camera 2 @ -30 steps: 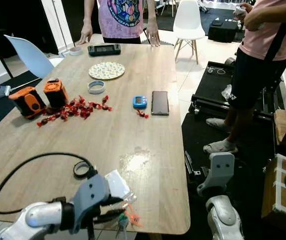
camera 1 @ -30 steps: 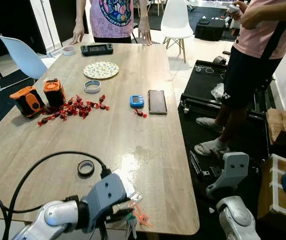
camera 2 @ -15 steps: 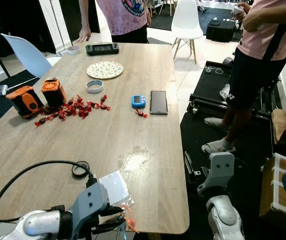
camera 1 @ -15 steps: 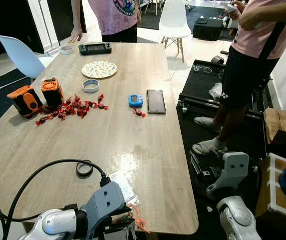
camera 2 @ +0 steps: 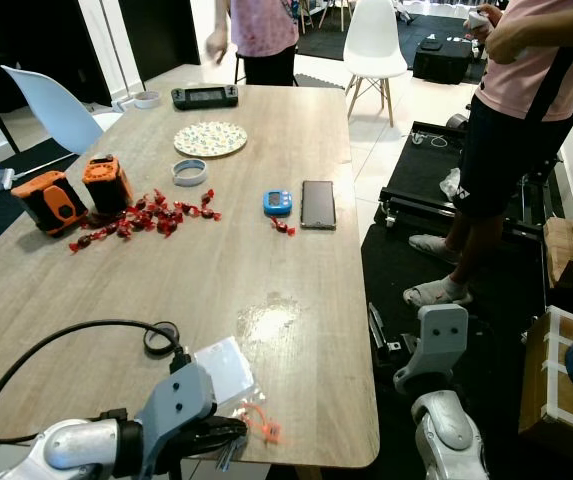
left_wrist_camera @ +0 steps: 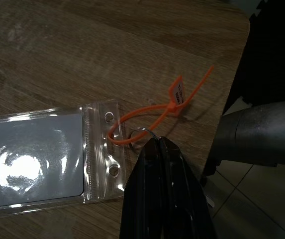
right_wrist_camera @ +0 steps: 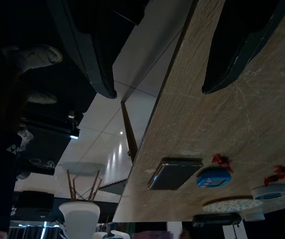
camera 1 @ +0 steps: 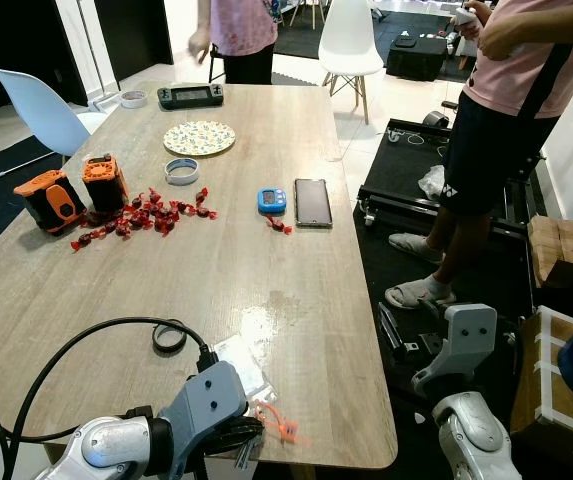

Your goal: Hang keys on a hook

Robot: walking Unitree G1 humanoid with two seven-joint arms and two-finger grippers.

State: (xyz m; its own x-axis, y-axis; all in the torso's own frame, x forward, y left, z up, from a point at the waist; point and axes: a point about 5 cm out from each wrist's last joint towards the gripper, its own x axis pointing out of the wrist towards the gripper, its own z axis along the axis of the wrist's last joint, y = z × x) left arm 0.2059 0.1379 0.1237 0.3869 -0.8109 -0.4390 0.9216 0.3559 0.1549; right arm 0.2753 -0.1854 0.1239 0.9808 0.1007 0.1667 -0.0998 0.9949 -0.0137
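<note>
The key ring (left_wrist_camera: 141, 133) is held at the near edge of the wooden table (camera 1: 266, 250), tied by an orange tag (left_wrist_camera: 174, 99) to a clear pouch (left_wrist_camera: 38, 159). The left gripper (left_wrist_camera: 157, 144) is pinched shut on the ring. The keys dangled lower a second ago. The right gripper (right_wrist_camera: 157, 92) hangs spread open.

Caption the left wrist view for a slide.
Left gripper shut on key ring, orange tie looped through clear pouch at table edge.

Two black fingers (right_wrist_camera: 90, 47) spread wide of the right hand (right_wrist_camera: 162, 64), against a wooden worktop (right_wrist_camera: 232, 124). Beyond: dark phone (right_wrist_camera: 174, 173), blue timer (right_wrist_camera: 213, 177), red candies (right_wrist_camera: 281, 174), patterned plate (right_wrist_camera: 230, 204), white chair (right_wrist_camera: 80, 219).
</note>
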